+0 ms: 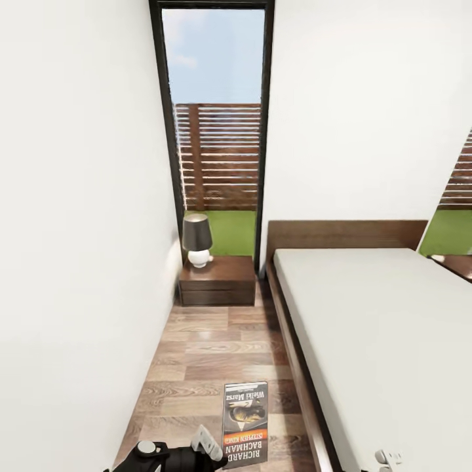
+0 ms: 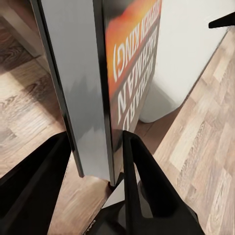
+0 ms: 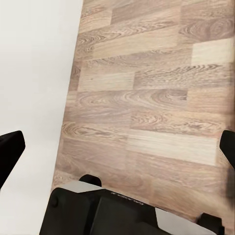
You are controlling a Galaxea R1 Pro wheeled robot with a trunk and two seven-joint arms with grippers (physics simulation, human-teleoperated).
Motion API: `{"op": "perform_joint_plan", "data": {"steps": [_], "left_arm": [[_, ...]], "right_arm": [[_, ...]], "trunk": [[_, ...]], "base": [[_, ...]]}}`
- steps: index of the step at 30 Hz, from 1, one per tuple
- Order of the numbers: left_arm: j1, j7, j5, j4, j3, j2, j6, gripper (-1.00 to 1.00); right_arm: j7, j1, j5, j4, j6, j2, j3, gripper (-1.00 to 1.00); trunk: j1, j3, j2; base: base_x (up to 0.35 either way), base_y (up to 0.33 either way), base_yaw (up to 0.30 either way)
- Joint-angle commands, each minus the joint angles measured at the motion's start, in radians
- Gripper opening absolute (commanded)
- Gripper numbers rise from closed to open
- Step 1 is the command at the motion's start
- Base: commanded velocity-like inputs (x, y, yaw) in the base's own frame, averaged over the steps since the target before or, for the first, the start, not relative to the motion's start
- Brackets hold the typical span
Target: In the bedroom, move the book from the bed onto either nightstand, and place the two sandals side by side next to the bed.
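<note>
Standing upright in the left gripper [image 2: 117, 161], the book [image 1: 245, 423] hangs over the plank floor [image 1: 196, 354] in the aisle, pinched at its lower edge between closed jaws. At twelve o'clock waits the nightstand [image 1: 226, 270], a lamp [image 1: 196, 240] crowding its ten o'clock corner; the bed [image 1: 367, 314] runs along at three. The right gripper [image 3: 117, 147] is spread wide, empty. Such a thin hold looks risky to me — the paperback could pivot or slip, or clip that lamp.

A dark-shaded lamp [image 1: 197, 240] with a pale base stands before what looks like a slatted fence [image 1: 219, 156] outside.
</note>
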Motion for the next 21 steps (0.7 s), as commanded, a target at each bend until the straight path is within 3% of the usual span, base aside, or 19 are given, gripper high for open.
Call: {"op": "perform_joint_plan", "data": {"steps": [1,7,16,21], "left_arm": [[-0.001,-0.002,0.005,-0.001,-0.002,0.000,0.006,-1.00],[-0.001,-0.002,0.005,-0.001,-0.002,0.000,0.005,-1.00],[-0.001,-0.002,0.007,-0.001,-0.002,0.001,0.005,-1.00],[-0.001,-0.002,0.007,-0.001,-0.002,0.001,0.005,-1.00]], "right_arm": [[0.002,-0.001,-0.010,0.000,0.009,-0.001,0.004,1.00],[0.001,-0.001,-0.009,0.000,0.009,-0.001,0.004,1.00],[0.002,-0.001,-0.009,0.000,0.009,-0.001,0.004,1.00],[0.001,-0.001,-0.009,0.000,0.009,-0.001,0.004,1.00]], "trunk": [[0.001,-0.002,-0.002],[0.001,-0.002,-0.002],[0.001,-0.002,-0.002],[0.001,-0.002,-0.002]], "base": [[0.312,0.000,-0.013],[0.282,0.000,-0.004],[0.030,0.001,0.000],[0.234,0.052,0.000]]}}
